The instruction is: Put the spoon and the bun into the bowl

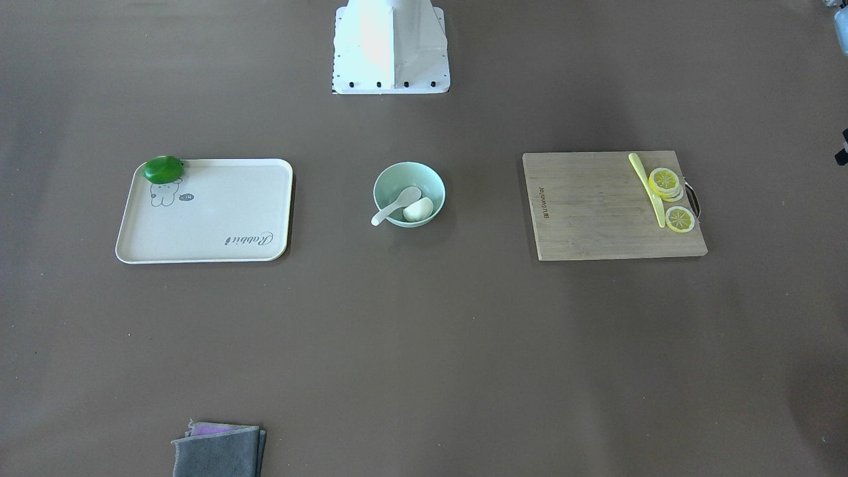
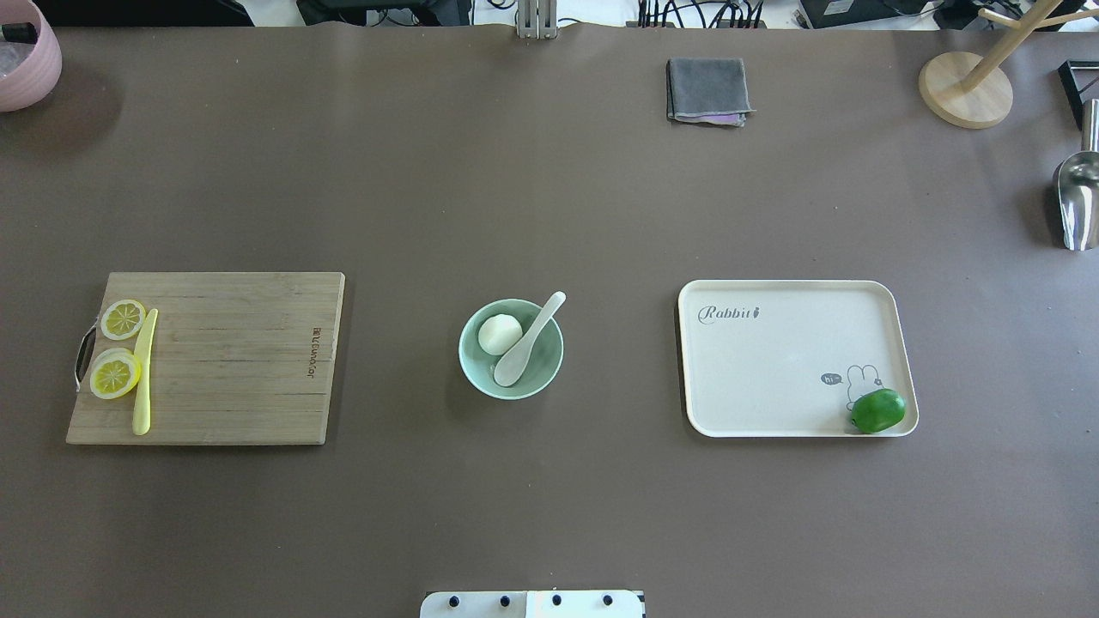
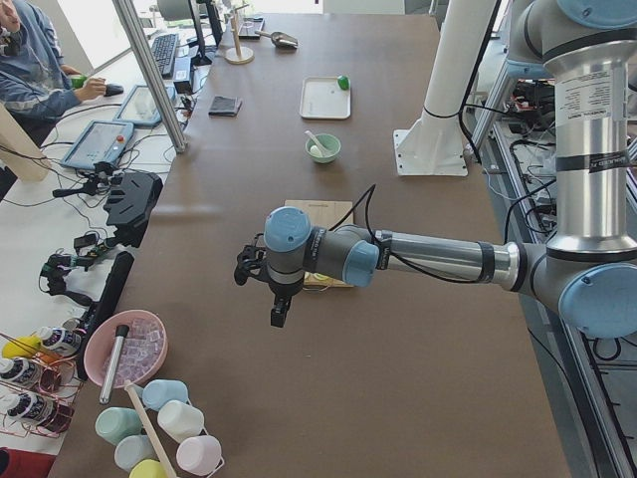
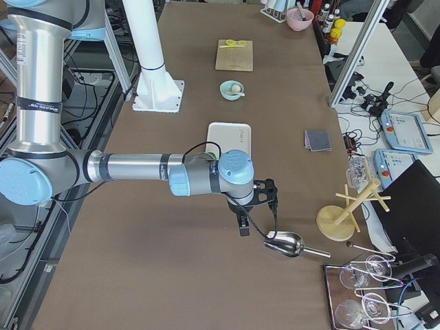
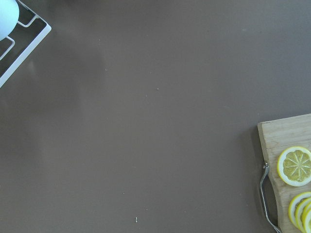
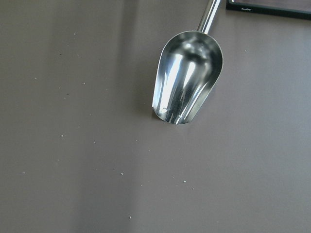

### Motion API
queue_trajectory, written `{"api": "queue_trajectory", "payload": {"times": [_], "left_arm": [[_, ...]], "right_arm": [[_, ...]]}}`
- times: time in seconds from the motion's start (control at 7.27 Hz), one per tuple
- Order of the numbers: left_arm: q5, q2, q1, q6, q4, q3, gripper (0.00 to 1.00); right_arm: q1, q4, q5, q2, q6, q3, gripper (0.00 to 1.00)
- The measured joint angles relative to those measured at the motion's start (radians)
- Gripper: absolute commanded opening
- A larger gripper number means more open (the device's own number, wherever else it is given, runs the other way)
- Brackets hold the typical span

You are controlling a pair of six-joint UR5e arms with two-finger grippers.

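The pale mint-green bowl [image 2: 538, 378] stands at the table's middle, also in the front-facing view [image 1: 391, 173]. The white spoon [image 2: 528, 343] lies in it, scoop down inside, handle resting over the rim. The white bun [image 2: 499, 334] sits in the bowl beside the spoon, and both show in the front-facing view: spoon [image 1: 397, 204], bun [image 1: 418, 210]. My left gripper [image 3: 279, 314] hangs over bare table beyond the cutting board's end, far from the bowl. My right gripper [image 4: 243, 225] hangs beyond the tray, near a metal scoop. I cannot tell whether either is open or shut.
A wooden cutting board [image 2: 232, 360] holds lemon slices [image 2: 123, 318] and a yellow-green knife [image 2: 143, 371]. A cream tray [image 2: 773, 369] holds a green lime [image 2: 877, 410]. A grey cloth [image 2: 707, 89], a metal scoop [image 2: 1077, 197], a wooden stand [image 2: 966, 86] and a pink bowl [image 2: 26, 56] sit at the table's far edge and corners.
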State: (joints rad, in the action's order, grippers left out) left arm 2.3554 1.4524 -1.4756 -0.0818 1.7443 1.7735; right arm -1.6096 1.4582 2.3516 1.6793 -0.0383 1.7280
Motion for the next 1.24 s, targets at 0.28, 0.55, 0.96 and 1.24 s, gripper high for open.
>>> {"api": "queue_trajectory", "payload": {"times": [0.28,0.55,0.96,1.24], "left_arm": [[0.006,-0.001,0.0,-0.001,-0.002,-0.001,0.98],[0.008,-0.001,0.0,-0.001,-0.003,-0.009,0.98],[0.01,-0.001,0.0,-0.001,-0.001,-0.017,0.98],[0.01,0.0,0.0,-0.002,0.001,-0.019,0.98]], "right_arm": [[0.0,0.023,0.001,-0.038,0.0,-0.025,1.0],[0.003,0.084,0.007,-0.089,0.0,-0.041,1.0],[0.012,0.099,0.007,-0.115,0.0,-0.079,1.0],[0.016,0.1,0.009,-0.131,0.001,-0.103,1.0]]}}
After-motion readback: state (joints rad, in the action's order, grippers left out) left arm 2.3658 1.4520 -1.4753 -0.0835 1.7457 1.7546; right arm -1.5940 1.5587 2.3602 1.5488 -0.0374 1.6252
